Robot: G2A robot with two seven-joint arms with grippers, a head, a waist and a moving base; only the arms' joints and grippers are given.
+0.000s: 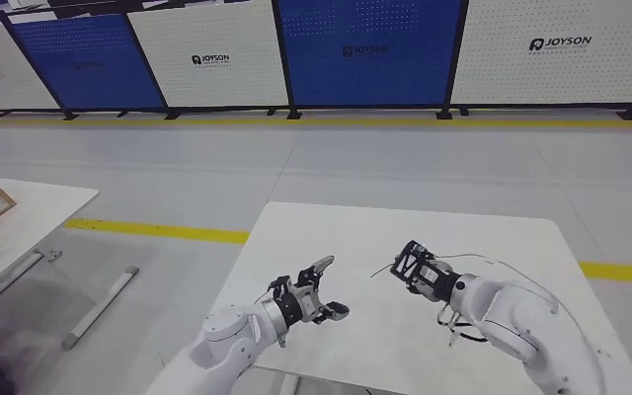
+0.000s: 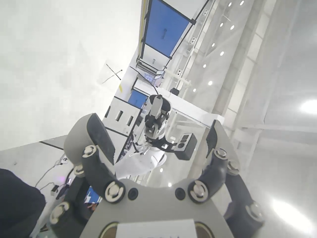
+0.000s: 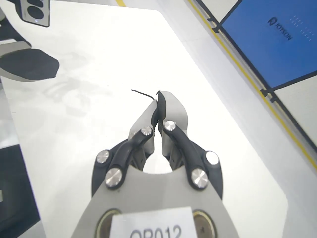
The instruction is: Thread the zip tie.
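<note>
My right gripper (image 1: 403, 260) hovers over the middle of the white table (image 1: 326, 227), shut on a thin black zip tie (image 1: 380, 269). In the right wrist view the tie's (image 3: 141, 93) tail curls out past the closed fingertips of this gripper (image 3: 158, 97). My left gripper (image 1: 331, 288) stands open a short way to the left of it, tilted up, with nothing between its fingers (image 2: 99, 134). In the left wrist view the left gripper (image 2: 156, 125) frames the right gripper (image 2: 154, 117) straight ahead, with the tie (image 2: 155, 90) sticking out of it.
A second white table (image 1: 30, 212) stands at the far left across a strip of floor. A yellow floor line (image 1: 158, 231) runs behind both tables. Blue and white panels (image 1: 365, 49) close off the back.
</note>
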